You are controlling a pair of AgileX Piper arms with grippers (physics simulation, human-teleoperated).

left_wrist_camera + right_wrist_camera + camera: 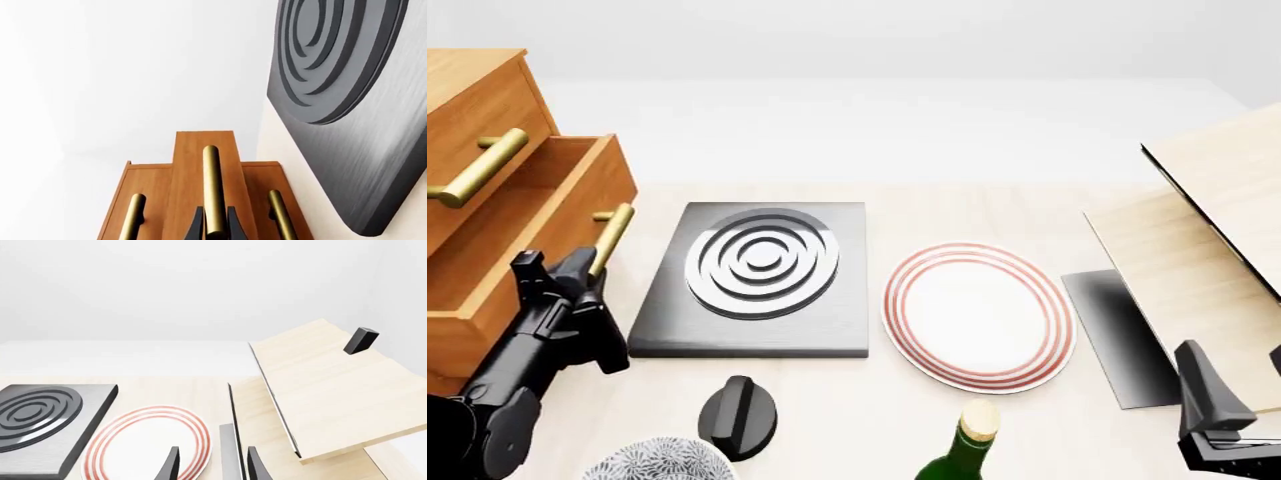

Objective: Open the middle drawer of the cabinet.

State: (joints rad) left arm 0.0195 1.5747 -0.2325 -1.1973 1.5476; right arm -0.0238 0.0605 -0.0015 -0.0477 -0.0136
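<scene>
The left gripper (215,231) is closed on the brass bar handle (212,190) of the middle drawer (527,215); in the left wrist view its two dark fingers (195,226) press the bar from both sides. This drawer is an orange-brown wooden box, pulled out from the cabinet (474,105) so that its front stands forward of the two other fronts and its inside is open to see from above. The cabinet is at the far left of the table (988,205), with a similar brass handle on the top front. Just beside the drawer lies a dark square burner plate (758,275) with raised rings. The right gripper (212,465) hangs near a red-rimmed plate (978,315), its fingers apart and holding nothing.
</scene>
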